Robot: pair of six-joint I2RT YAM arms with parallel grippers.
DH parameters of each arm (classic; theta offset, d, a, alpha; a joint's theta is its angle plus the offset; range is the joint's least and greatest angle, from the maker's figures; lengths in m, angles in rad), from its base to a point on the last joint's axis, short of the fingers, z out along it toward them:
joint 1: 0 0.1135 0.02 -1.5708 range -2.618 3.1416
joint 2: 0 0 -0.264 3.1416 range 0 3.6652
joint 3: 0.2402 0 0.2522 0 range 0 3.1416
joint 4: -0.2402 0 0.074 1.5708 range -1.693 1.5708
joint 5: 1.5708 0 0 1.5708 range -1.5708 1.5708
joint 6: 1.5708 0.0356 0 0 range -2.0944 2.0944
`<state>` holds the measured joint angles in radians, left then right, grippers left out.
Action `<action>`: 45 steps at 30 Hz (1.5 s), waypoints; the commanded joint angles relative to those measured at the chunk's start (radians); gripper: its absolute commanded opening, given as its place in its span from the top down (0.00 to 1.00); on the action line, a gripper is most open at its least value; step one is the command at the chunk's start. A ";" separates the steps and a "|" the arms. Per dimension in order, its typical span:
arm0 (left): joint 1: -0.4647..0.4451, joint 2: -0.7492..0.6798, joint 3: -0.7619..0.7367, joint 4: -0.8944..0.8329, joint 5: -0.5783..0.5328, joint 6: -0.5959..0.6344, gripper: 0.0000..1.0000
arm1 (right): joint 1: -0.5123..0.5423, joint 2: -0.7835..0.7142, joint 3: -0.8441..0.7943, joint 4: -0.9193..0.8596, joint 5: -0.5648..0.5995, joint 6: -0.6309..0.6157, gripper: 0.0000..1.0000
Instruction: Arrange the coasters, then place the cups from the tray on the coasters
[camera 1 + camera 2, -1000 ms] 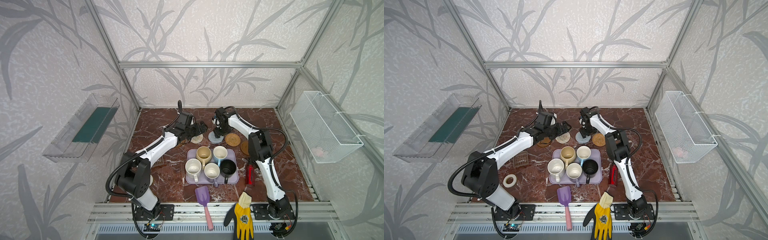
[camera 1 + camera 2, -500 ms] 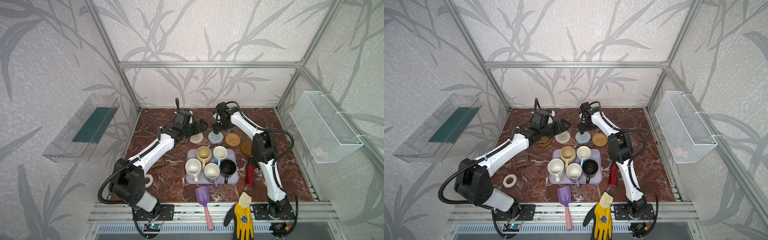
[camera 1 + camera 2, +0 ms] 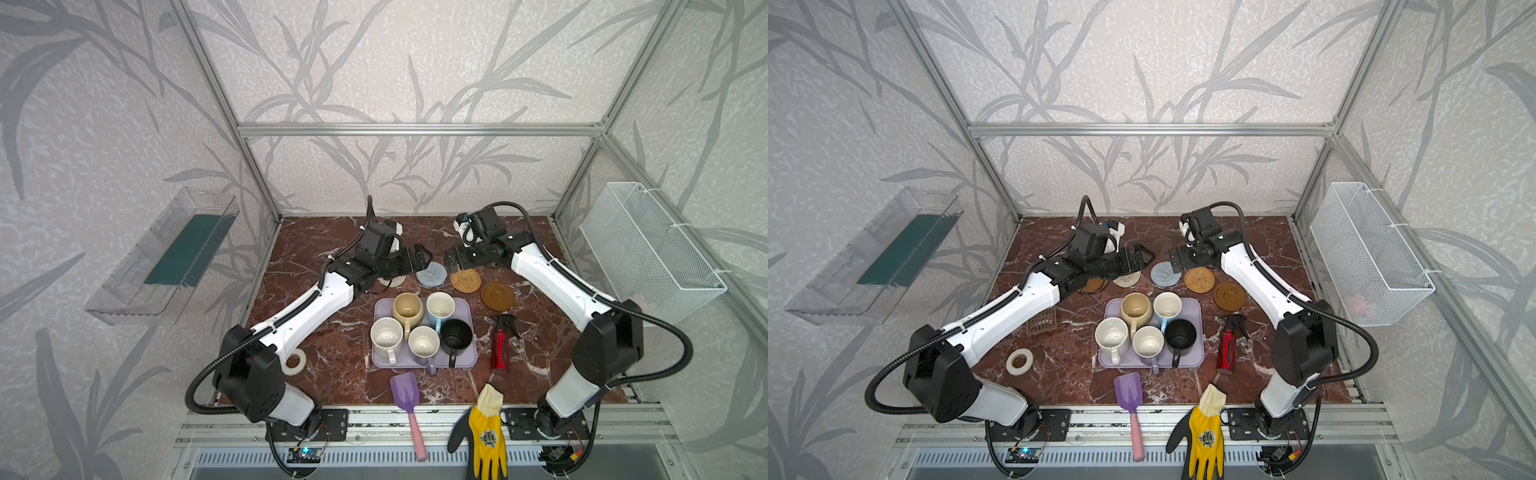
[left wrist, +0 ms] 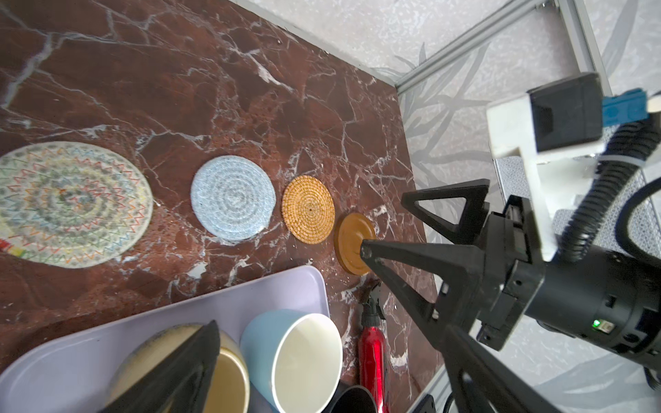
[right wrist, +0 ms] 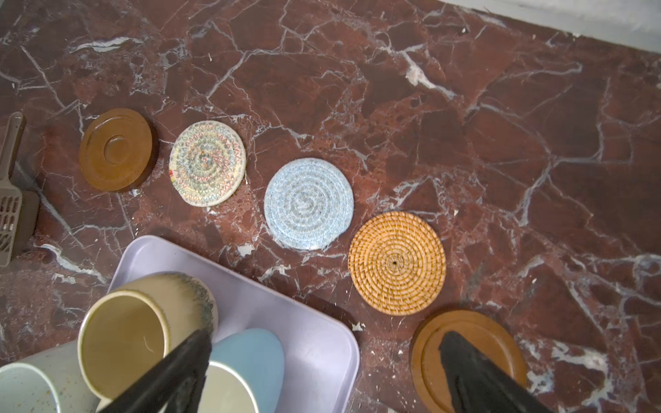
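Five coasters lie in a row behind the tray: amber-brown (image 5: pixel 116 148), beige woven (image 5: pixel 207 162), grey-blue (image 5: pixel 309 203), rattan (image 5: pixel 397 262) and a second amber-brown (image 5: pixel 468 357). The lavender tray (image 3: pixel 467 305) holds the cups: beige-yellow (image 3: pixel 407 309), light blue (image 3: pixel 439 307), speckled white (image 3: pixel 386 334), lavender (image 3: pixel 424 343) and black (image 3: pixel 456 334). My left gripper (image 3: pixel 424 257) hovers open above the beige woven coaster (image 3: pixel 392 281), holding nothing. Facing it, my right gripper (image 3: pixel 451 259) is open and empty above the grey-blue coaster (image 3: pixel 432 274) and the rattan one (image 3: pixel 465 280).
A red spray bottle (image 3: pixel 500 349) lies right of the tray. A purple scoop (image 3: pixel 405 392) and a yellow glove (image 3: pixel 486 432) lie at the front edge. A tape roll (image 3: pixel 294 361) and a brown slotted scoop (image 3: pixel 1042 322) lie left. A wire basket (image 3: pixel 648 249) hangs on the right wall.
My right gripper has opened, lifted off the grey-blue coaster and tilted; the coaster stays on the table. My left gripper has shifted slightly right, still open.
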<state>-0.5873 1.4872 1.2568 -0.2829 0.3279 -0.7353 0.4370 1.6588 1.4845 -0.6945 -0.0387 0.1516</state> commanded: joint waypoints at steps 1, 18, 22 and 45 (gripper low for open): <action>-0.040 0.016 0.053 -0.059 -0.020 0.065 0.01 | -0.042 -0.039 -0.069 0.043 -0.003 0.064 0.01; -0.089 0.205 0.168 -0.031 -0.015 0.045 0.01 | -0.115 0.226 -0.070 0.073 -0.084 0.066 0.44; -0.097 0.226 0.191 -0.039 -0.025 0.048 0.01 | -0.115 0.292 -0.033 0.044 -0.065 0.061 0.48; -0.097 0.224 0.181 -0.022 -0.030 -0.006 0.01 | -0.156 0.534 0.135 -0.019 -0.024 0.043 0.61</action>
<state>-0.6800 1.7096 1.4189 -0.3061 0.3054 -0.7269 0.3012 2.1468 1.6085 -0.6800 -0.0624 0.2085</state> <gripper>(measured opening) 0.992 0.387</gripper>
